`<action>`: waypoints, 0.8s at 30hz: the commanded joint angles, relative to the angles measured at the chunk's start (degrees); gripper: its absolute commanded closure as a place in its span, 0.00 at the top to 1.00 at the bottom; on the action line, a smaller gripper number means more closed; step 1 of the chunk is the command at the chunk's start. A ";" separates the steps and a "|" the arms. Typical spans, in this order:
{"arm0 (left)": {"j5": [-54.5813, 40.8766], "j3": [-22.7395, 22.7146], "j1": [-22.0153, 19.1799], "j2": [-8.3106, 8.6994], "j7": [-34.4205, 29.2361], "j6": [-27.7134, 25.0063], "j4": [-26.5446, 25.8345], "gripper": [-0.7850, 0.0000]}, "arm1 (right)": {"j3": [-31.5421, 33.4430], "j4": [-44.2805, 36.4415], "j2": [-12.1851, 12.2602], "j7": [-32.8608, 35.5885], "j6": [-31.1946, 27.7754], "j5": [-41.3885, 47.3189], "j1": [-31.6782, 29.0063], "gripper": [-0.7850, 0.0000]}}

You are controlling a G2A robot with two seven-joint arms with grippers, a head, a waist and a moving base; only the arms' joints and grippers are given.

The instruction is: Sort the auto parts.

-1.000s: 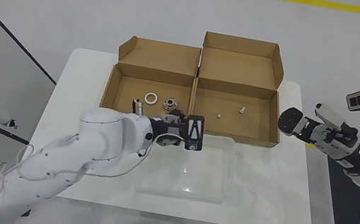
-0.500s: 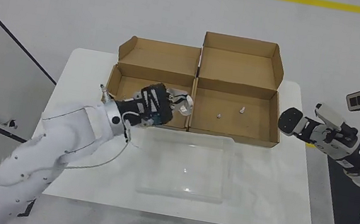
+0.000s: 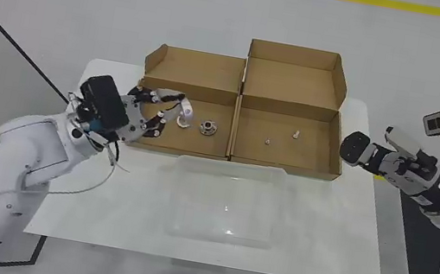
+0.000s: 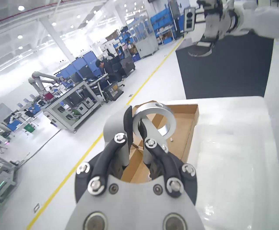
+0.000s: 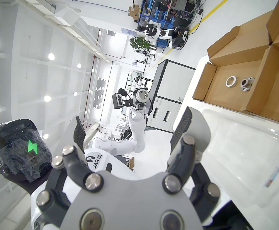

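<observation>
Top view recorded left gripper (image 3: pixel 171 104) clenched on metal ring (image 4: pixel 155 109) over left cardboard box (image 3: pixel 201 143), seemingly to join loose ring (image 3: pixel 183 119) inside; right gripper (image 5: pixel 132 117) released, at right.

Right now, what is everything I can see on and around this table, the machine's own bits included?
White table: 1, white, under everything.
Brown cardboard boxes: 2, brown, side by side at the table's far edge, lids open; left, right.
Clear plastic tray: 1, transparent, just in front of the boxes.
Loose silver metal ring: 1, silver, flat in the left box.
Silver flanged metal hub: 1, silver, beside that ring in the left box.
Small silver screws: 2, silver, apart in the right box.
Held silver metal ring: 1, silver, over the left box's middle.
Left hand: 1, black fingers, shut on the held ring.
Right hand: 1, black fingers, open, beside the right box's right wall.
</observation>
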 commanded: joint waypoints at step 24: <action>-21.35 -5.72 3.24 -0.93 19.42 -16.56 1.31 0.00 | 0.00 0.00 0.00 0.00 0.00 0.00 0.00 1.00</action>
